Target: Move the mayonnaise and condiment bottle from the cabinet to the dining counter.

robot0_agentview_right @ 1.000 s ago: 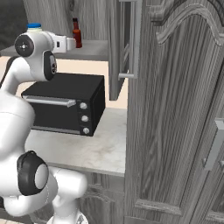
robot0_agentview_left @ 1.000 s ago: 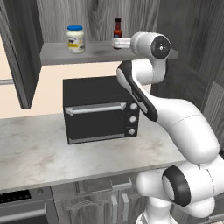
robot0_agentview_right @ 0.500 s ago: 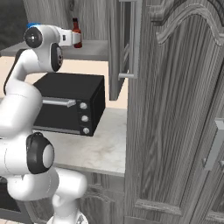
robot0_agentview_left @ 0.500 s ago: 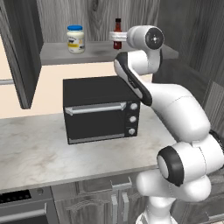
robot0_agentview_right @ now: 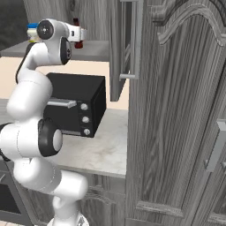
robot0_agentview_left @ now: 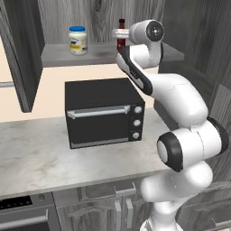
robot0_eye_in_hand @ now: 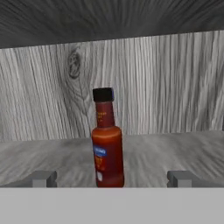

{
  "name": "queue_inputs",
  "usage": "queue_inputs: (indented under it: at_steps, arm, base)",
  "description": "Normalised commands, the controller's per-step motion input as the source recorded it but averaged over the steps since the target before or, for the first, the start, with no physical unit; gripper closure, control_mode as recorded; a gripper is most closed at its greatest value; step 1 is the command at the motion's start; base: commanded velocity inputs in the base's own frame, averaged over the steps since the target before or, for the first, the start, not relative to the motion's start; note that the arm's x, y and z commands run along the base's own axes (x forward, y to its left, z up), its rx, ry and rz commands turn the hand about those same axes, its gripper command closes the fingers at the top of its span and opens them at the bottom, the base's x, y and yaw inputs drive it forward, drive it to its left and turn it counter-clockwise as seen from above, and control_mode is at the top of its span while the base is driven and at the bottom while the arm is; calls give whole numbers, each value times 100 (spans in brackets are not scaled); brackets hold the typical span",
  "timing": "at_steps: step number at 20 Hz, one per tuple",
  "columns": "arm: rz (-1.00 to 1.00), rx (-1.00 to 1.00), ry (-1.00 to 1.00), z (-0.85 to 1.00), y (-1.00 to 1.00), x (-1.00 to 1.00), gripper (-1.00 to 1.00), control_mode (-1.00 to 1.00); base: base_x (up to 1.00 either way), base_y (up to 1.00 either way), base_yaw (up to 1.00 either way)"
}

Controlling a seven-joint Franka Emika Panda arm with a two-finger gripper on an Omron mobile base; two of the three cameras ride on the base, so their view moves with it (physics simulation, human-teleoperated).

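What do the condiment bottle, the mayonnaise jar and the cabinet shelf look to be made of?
Condiment bottle: probably glass or clear plastic, glossy, showing dark red contents; matte black cap, paper-like label.
Mayonnaise jar: whitish, smooth, plastic or glass, hard to tell; light blue lid, likely plastic.
Cabinet shelf: grey wood or wood-look laminate, matte, with visible grain and a knot in the back panel.

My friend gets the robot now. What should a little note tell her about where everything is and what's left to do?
Gripper: open, holding nothing, lined up at the slim dark red condiment bottle.
That bottle stands upright on the grey shelf of the dark wood-grain upper cabinet, between the fingertips but a little beyond them.
The short whitish mayonnaise jar with the light blue lid stands further left on the same shelf.
Done: nothing moved.
Left: carry both to the dining counter.
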Motion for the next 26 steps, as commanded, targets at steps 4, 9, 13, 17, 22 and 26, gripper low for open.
queue_inputs:
  at_steps: [4,9,13,17,22,26]
  arm:
    - [0,0,2,0,0,44,-100,-100]
    - [0,-1,3,0,0,43,-100,-100]
    - [0,-6,6,0,5,38,-100,-100]
    - [0,-5,5,0,13,27,-100,-100]
    - [0,-2,4,0,14,14,-100,-100]
    - [0,0,0,0,0,17,-100,-100]
  base:
    - [0,0,0]
    - [0,0,0]
    - [0,0,0]
    - [0,0,0]
    - [0,0,0]
    - [0,0,0]
